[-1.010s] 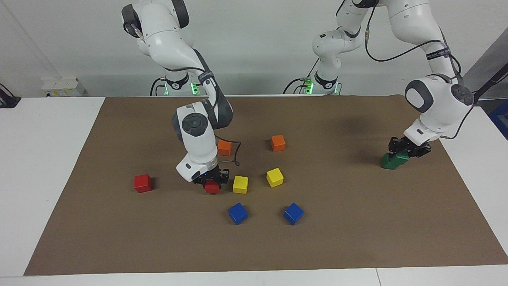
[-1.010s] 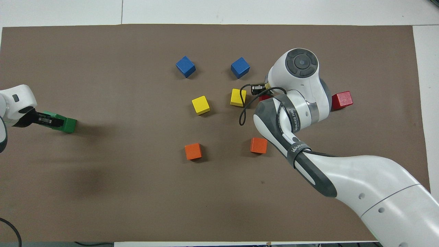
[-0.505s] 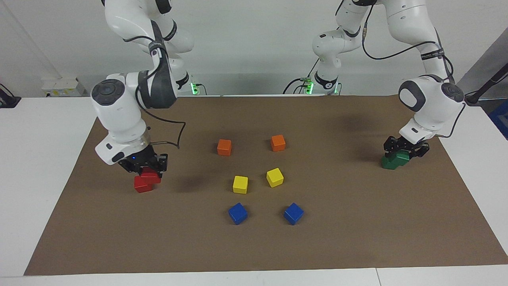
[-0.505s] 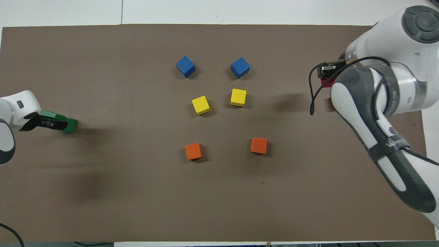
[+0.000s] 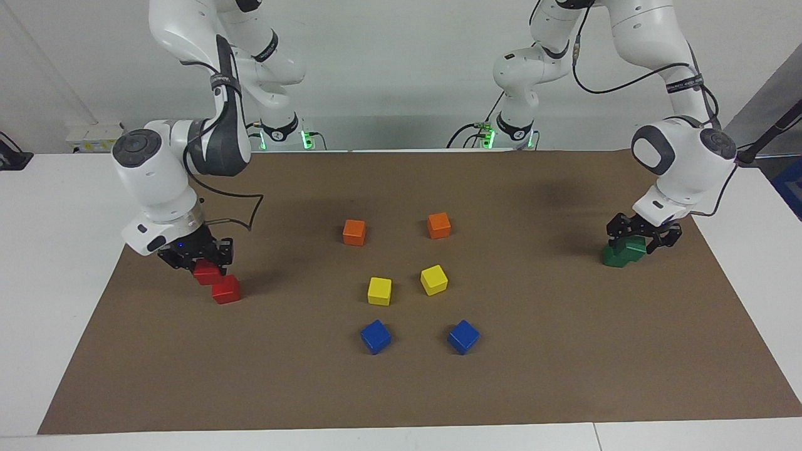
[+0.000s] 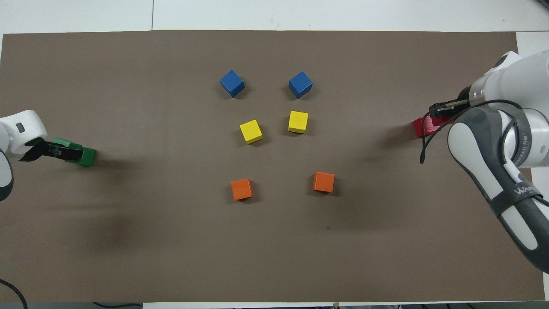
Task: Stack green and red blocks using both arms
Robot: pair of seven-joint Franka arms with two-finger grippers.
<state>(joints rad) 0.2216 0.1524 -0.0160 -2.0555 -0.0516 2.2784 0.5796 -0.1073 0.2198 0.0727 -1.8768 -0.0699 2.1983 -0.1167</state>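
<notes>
Right gripper: my fingers clamp a red block, raised beside the other red block on the table.
Left gripper: my fingers have let go of the upper green block, set skewed on the lower green block.

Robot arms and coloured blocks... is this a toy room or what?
Probably a robotics lab: two white arms, the right arm and left arm, work over a brown mat with cabled bases and a bare wall.

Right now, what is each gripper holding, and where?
Right gripper pinches a red block by its sides; left gripper is open at a green block, holding nothing.
</notes>
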